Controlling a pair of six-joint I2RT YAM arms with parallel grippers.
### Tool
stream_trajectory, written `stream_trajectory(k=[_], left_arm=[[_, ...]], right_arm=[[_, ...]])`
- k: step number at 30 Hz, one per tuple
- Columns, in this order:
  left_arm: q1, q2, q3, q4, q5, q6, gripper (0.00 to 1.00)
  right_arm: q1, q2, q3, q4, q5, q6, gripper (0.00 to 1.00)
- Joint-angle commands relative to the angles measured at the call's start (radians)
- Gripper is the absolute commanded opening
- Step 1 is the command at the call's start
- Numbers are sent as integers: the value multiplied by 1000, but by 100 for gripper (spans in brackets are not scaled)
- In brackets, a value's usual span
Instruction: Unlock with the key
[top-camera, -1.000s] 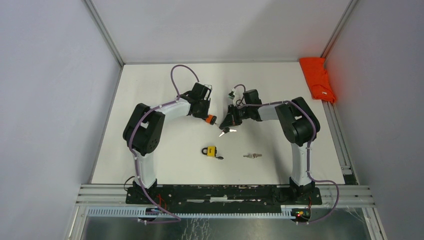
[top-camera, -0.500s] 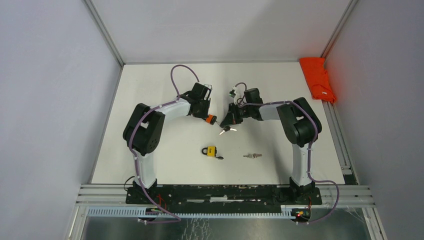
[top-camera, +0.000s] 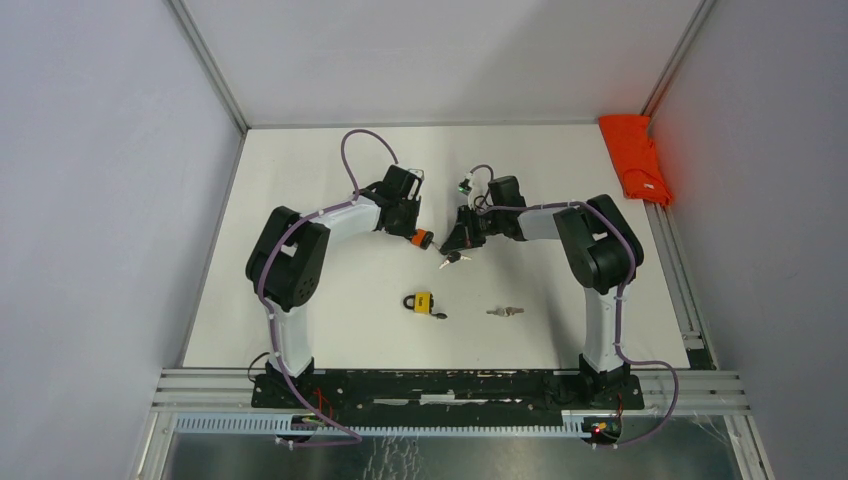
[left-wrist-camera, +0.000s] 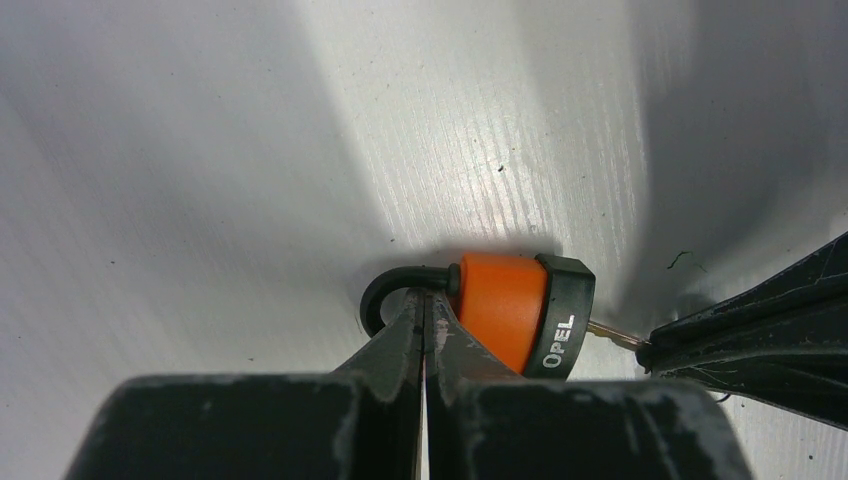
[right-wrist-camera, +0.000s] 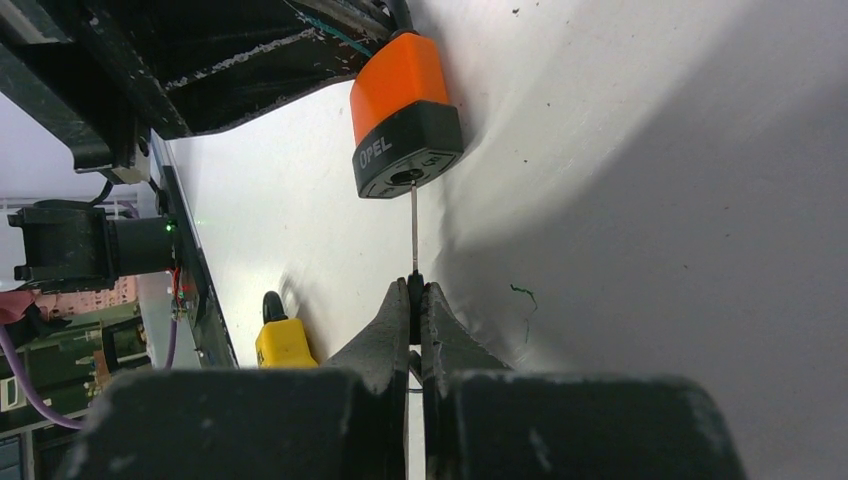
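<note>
- Pinching the black shackle (left-wrist-camera: 385, 290) of the orange padlock (left-wrist-camera: 505, 310), the left jaws are seen pressed almost together in the left wrist view, with the lock body just right of their tips.
- The key (right-wrist-camera: 413, 230) is gripped by the right jaws, which are closed on its head. Its thin blade is seen entering the keyhole in the padlock's black end, straight above the tips in the right wrist view.
- In the top view the orange padlock is found near the centre of the frame, held between the left arm (top-camera: 300, 245) and the right arm (top-camera: 590, 240). Whether it touches the worktop (top-camera: 300, 170) cannot be told.
- Bare worktop is shown above and to both sides of the pair. An orange cloth (top-camera: 633, 158) is seen well apart in the upper right corner.
- Lower in the frame, a yellow padlock (top-camera: 422, 302) and loose keys (top-camera: 507, 312) are laid apart from each other.
- The keyhole is shown only by the right wrist view, and the shackle grip only by the left wrist view. The dangling spare keys (top-camera: 452, 260) are shown only from above.
</note>
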Motion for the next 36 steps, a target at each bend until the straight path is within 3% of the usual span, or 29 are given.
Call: stream_trajectory(k=[1,23,36], left_arm=[[3,17,-32,-25,24,53,2],[2,5,-37,-6,44,62,2],[2,-14,-76,47,88,77,2]], right_arm=[[-3,-8,45,36,-20,16,0],[14,38,94,-85,-8,-40,0],[13,50,72,33,-26,42,0]])
